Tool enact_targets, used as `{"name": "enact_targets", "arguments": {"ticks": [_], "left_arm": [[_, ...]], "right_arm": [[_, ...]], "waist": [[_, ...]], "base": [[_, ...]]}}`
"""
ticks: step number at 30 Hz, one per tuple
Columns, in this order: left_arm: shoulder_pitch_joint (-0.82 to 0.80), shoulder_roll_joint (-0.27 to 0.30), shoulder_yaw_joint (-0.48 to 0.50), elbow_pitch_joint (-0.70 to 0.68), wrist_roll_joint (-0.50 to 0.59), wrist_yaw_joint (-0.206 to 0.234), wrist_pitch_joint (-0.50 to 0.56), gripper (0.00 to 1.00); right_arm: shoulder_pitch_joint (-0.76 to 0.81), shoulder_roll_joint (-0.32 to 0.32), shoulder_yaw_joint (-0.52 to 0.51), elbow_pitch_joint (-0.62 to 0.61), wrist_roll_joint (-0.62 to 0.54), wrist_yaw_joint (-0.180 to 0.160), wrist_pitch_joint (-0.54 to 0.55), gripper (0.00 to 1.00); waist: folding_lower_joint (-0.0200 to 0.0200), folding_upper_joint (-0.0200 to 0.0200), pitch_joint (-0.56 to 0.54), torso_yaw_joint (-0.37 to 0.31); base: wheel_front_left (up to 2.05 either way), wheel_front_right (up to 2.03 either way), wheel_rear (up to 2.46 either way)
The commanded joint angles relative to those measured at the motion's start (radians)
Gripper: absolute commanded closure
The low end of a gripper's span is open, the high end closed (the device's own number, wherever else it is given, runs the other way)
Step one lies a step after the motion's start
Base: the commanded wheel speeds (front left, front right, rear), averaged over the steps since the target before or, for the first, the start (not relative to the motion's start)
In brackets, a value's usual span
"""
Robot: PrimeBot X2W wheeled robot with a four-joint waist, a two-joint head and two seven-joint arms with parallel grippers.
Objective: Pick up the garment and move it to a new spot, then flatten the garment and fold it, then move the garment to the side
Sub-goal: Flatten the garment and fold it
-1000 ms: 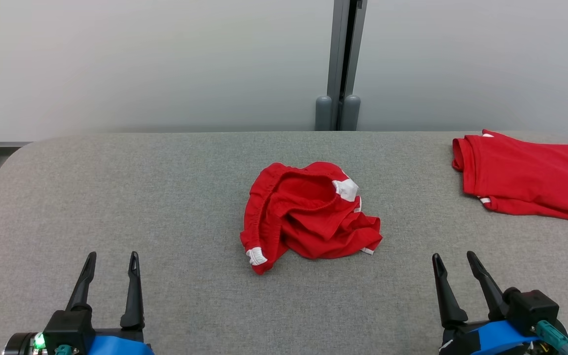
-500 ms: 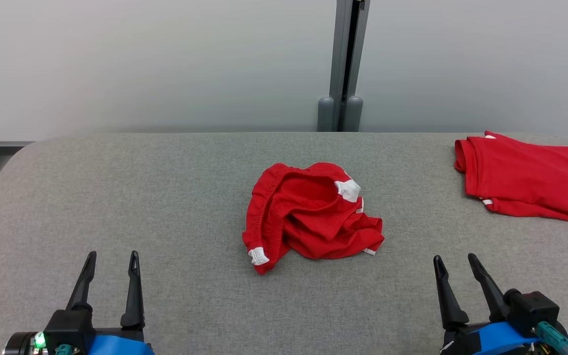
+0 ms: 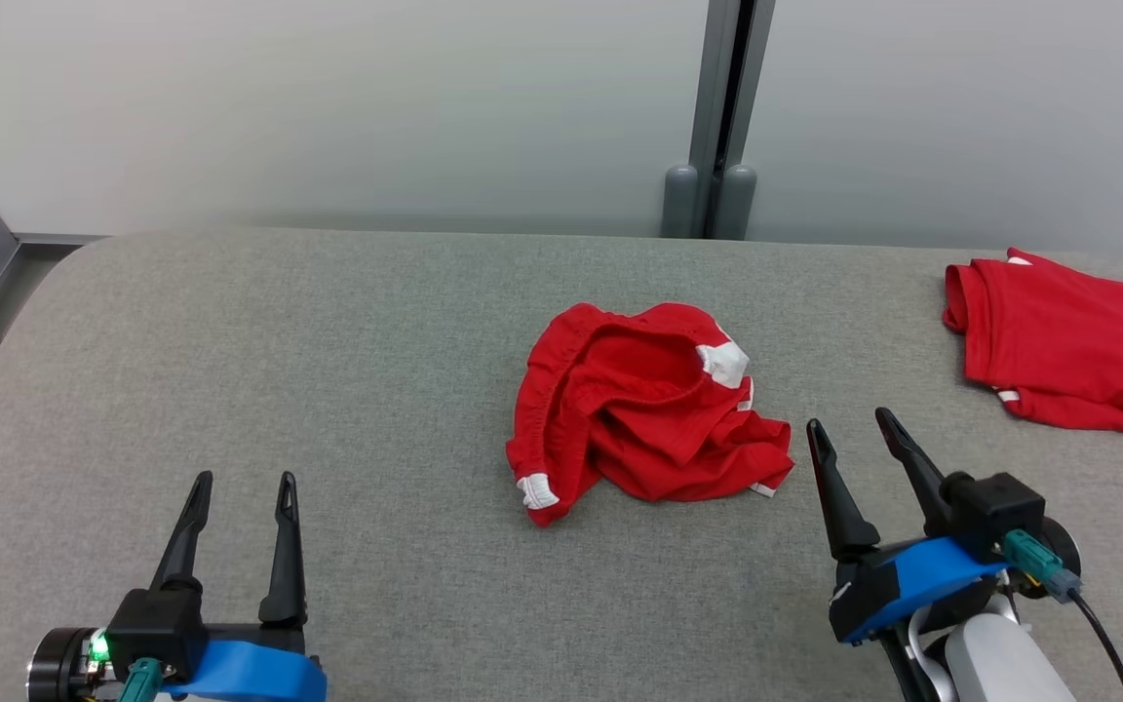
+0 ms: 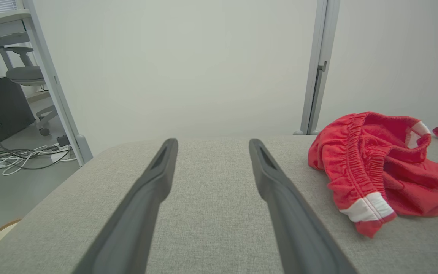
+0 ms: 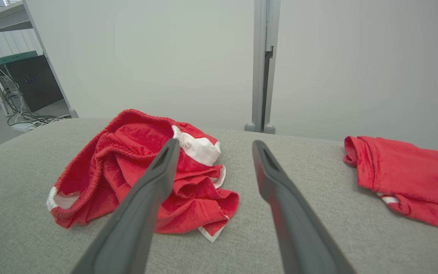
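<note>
The garment (image 3: 649, 414), red with white trim, lies crumpled at the centre of the head frame on the grey surface (image 3: 328, 370). The right pincer (image 3: 847, 421) stands just right of it, toward the lower right, its fingers spread and empty. The left pincer (image 3: 245, 478) sits at the lower left, well apart from the garment, also spread with nothing between its fingers. A folded red cloth (image 3: 1078, 361) lies at the right edge of the frame.
</note>
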Motion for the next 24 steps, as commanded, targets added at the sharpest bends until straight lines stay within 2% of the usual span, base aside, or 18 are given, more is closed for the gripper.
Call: {"name": "enact_targets", "arguments": {"ticks": [1, 11, 24], "left_arm": [[-0.018, -0.003, -0.006, 0.001, 0.004, -0.004, -0.003, 0.0], [-0.069, -0.014, -0.028, -0.004, -0.005, -0.011, -0.003, 0.0], [-0.117, -0.025, -0.05, -0.009, -0.011, -0.015, -0.003, 0.0]], "right_arm": [[-0.03, -0.008, 0.005, 0.024, -0.008, 0.0, -0.003, 0.0], [-0.2, -0.035, 0.007, 0.317, -0.04, 0.0, -0.003, 0.0], [-0.319, -0.031, -0.053, 0.593, -0.084, 0.0, -0.003, 0.0]], "waist": [[-0.0001, 0.0, 0.012, 0.013], [-0.0001, 0.0, 0.078, 0.083], [-0.0001, 0.0, 0.144, 0.145]], "base": [[0.0, 0.0, 0.0], [0.0, 0.0, 0.0], [0.0, 0.0, 0.0]]}}
